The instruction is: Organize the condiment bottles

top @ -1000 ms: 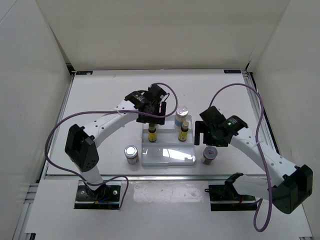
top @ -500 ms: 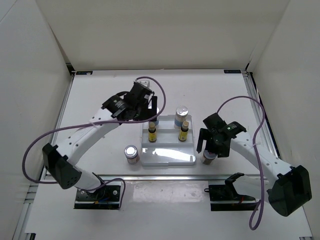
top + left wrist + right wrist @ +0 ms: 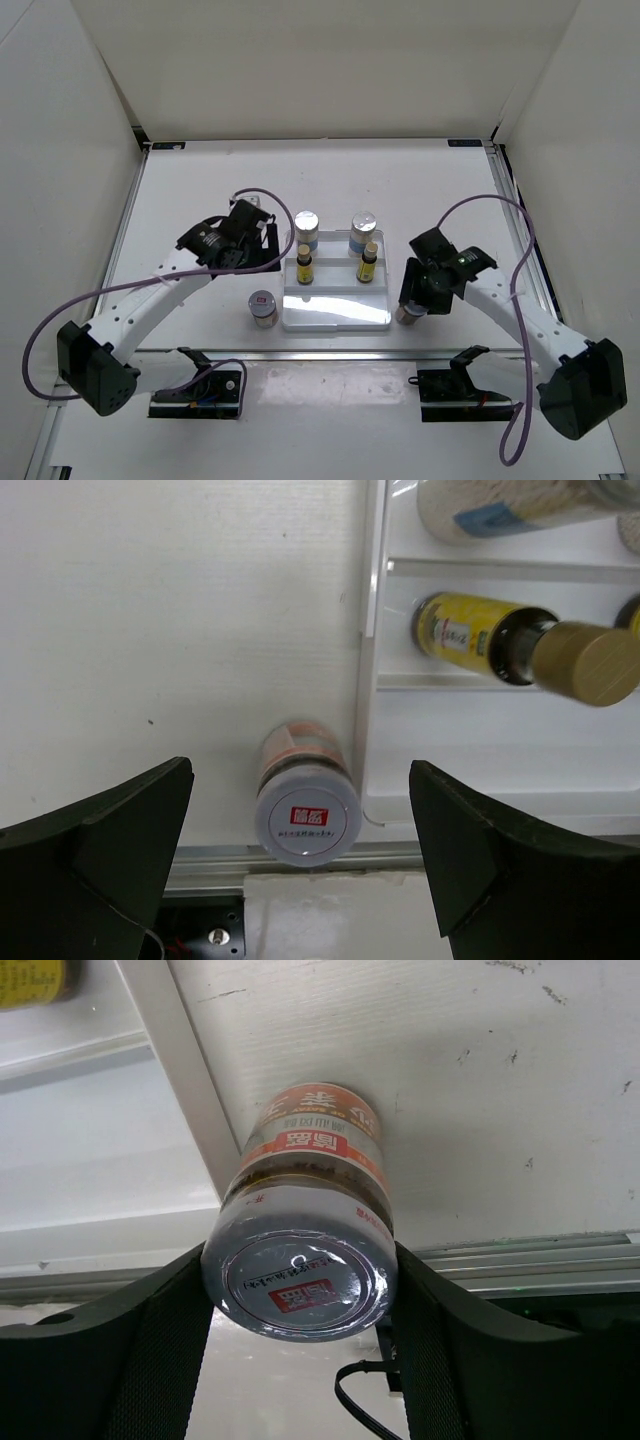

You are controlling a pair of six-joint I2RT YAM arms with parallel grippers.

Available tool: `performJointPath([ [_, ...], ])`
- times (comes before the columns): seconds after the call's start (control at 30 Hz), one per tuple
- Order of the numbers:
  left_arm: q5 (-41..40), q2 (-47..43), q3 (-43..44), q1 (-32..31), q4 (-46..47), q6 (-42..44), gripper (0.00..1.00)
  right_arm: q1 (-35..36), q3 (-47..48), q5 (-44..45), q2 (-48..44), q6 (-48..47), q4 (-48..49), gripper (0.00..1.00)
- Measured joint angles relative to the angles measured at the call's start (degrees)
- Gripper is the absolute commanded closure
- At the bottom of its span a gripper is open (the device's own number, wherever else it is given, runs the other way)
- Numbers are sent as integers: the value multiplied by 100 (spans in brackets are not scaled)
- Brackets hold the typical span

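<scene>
Condiment bottles, six in all, stand on and beside a white rectangular tiered plastic tray point(image 3: 335, 312) in the middle of the white counter point(image 3: 200, 190). Two taller white bottles with a blue band and a silver cap are upright on the tray's back step, one on the left point(image 3: 307, 226) and one on the right point(image 3: 363, 229). On the step in front of them stand two tiny amber bottles with yellow labels and gold-coloured caps, left point(image 3: 304, 268) and right point(image 3: 367, 262), each just before a white one.

A short silver-lidded left jar point(image 3: 263, 305), with a red mark on its lid, stands on the counter just beside the tray's left edge near the front corner. The left jaws hang spread wide and grasp nothing, up by the tray's back left corner and apart from that jar. In the left wrist view their dark fingers point(image 3: 95, 840) frame the left jar.

The short silver-lidded right jar point(image 3: 300, 1230), with an orange label, stands upright on the counter close against the tray's right edge; whether it touches the rim I cannot tell. The right jaws are down over it, with a black finger point(image 3: 150, 1360) pressed to each side of its lid, so they are clenched on the right jar. From above it is partly hidden under the right gripper point(image 3: 520, 310)
</scene>
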Motion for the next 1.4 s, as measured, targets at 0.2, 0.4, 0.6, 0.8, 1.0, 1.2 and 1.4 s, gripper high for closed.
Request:
performJointPath([
  [0.2, -7, -623, -479, 0, -33, -245, 0, 42, 199, 138, -695, 2, -286, 100],
  [0.4, -50, -977, -562, 0, -42, -376, 0, 472, 730, 136, -699, -57, -323, 100],
  [0.6, -50, -809, -564, 2, -42, -407, 0, 1379, 1016, 164, 83, -140, 37, 100],
  [0.8, -46, -754, -647, 9, -33, -428, 0, 1729, 1071, 258, 623, -232, 337, 100],
  [1.0, -101, -1143, -695, 9, -46, -472, 0, 1725, 1093, 315, 876, -354, 588, 100],
  [1.2, -157, -1346, -695, 9, -44, -496, 0, 1725, 1080, 151, 1215, -420, 859, 89],
  [1.4, -221, -1744, -754, 9, -22, -551, 0, 1725, 1045, 87, 1298, -439, 977, 52],
])
